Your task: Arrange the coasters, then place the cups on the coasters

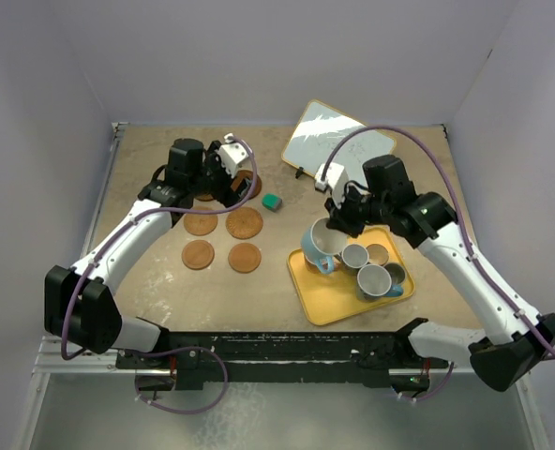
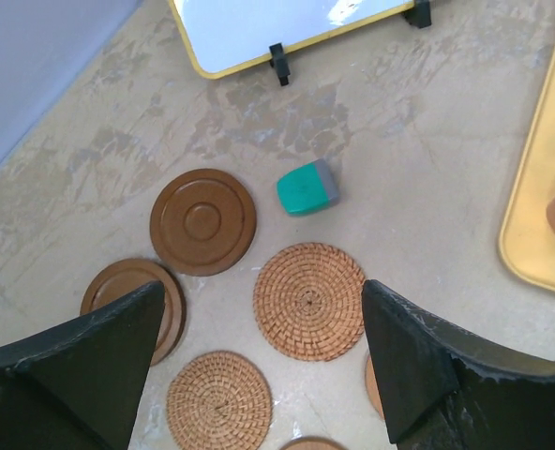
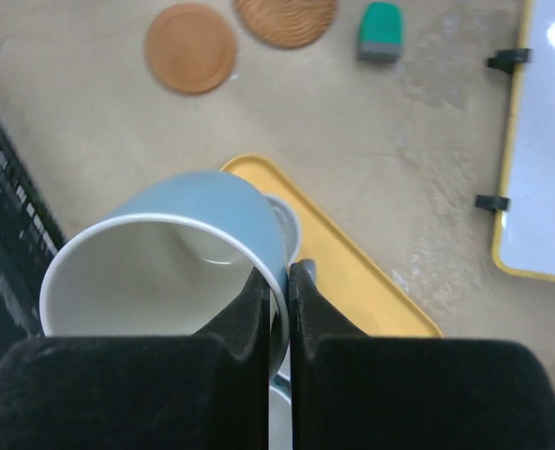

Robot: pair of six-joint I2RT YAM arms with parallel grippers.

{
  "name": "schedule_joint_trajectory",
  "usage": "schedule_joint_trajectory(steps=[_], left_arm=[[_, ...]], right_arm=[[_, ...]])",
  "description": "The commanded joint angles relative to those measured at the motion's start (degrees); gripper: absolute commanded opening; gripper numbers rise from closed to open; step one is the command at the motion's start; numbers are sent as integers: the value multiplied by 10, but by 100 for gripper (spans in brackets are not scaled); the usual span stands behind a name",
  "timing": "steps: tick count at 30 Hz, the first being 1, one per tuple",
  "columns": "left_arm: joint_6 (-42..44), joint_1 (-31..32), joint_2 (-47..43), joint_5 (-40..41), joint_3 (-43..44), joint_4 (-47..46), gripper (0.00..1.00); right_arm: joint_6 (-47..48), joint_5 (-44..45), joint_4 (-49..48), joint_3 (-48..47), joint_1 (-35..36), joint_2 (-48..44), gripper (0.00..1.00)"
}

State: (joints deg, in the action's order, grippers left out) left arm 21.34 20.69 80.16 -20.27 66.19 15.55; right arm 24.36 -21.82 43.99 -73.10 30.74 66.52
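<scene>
Right wrist view: the right pincer (image 3: 277, 305) is clenched on the blue cup (image 3: 165, 253), with one finger inside its rim and one outside, at the tray (image 3: 371, 281) corner. Glazed ceramic is stiff, breakable and probably slick, so this thin rim hold may swivel; gripping nearer the handle seems surer. Beyond lie coasters (image 3: 191, 47). The left pincer (image 2: 261, 295) hangs spread and empty over a woven coaster (image 2: 308, 300).
</scene>
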Motion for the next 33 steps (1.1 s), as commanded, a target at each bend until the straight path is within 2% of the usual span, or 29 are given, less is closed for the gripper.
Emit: schedule_joint_trajectory(steps=[1, 6, 8, 11, 14, 17, 20, 22, 33], left_arm=[[-55, -2, -23, -61, 22, -42, 81], [-54, 6, -31, -95, 37, -31, 75], [-65, 18, -32, -96, 50, -12, 74], [-89, 46, -35, -75, 63, 0, 72], [-148, 60, -29, -67, 76, -9, 71], [-201, 80, -8, -60, 106, -10, 71], [-252, 113, 16, -2, 142, -6, 68], [-282, 121, 29, 8, 160, -8, 67], [-380, 147, 111, 65, 233, -4, 66]], right_arm=[[-172, 138, -113, -87, 1, 40, 0], [-252, 216, -150, -120, 0, 91, 0], [-282, 286, -175, -118, 0, 101, 0], [-336, 373, -206, -108, 1, 112, 0], [-381, 415, -216, -102, 1, 123, 0], [-406, 428, -224, -100, 2, 132, 0], [-417, 450, -229, -104, 7, 144, 0], [-417, 458, -236, -104, 8, 150, 0], [-432, 484, -238, -120, 32, 184, 0]])
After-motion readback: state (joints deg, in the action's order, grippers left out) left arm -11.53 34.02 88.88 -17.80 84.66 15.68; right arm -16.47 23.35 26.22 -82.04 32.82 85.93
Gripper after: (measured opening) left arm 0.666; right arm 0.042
